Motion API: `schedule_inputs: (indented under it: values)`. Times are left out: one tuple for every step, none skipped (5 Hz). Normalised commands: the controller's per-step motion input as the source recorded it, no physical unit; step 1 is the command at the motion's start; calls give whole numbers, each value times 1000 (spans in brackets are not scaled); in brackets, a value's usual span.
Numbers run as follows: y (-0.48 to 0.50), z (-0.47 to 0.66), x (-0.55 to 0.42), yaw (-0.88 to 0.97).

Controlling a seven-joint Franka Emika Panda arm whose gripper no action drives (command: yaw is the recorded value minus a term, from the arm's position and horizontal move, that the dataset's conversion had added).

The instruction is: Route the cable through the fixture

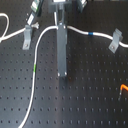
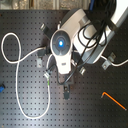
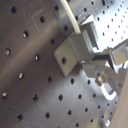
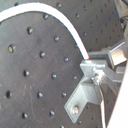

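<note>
The white cable [image 1: 37, 50] comes up from the front left, arches over the middle and runs right past its blue band [image 1: 90, 33]. Its green band [image 1: 34, 68] lies left of centre. My gripper [image 1: 61, 25] hangs at the top of the arch and looks shut on the cable. The upright grey fixture [image 1: 62, 62] stands right under it and also shows in the second exterior view [image 2: 66, 91]. In both wrist views the cable [image 4: 60, 20] [image 3: 70, 17] ends at my fingers, beside the fixture [image 4: 85, 92] [image 3: 70, 52].
Two similar grey clips stand on the black perforated board, one at the first exterior view's left [image 1: 28, 35] and one at its right [image 1: 116, 41]. An orange hex key lies at the right edge. In the second exterior view the white robot hand [image 2: 61, 45] hides my fingertips.
</note>
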Motion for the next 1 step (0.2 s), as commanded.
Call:
schedule_inputs:
  values:
    - [-11, 567, -47, -31]
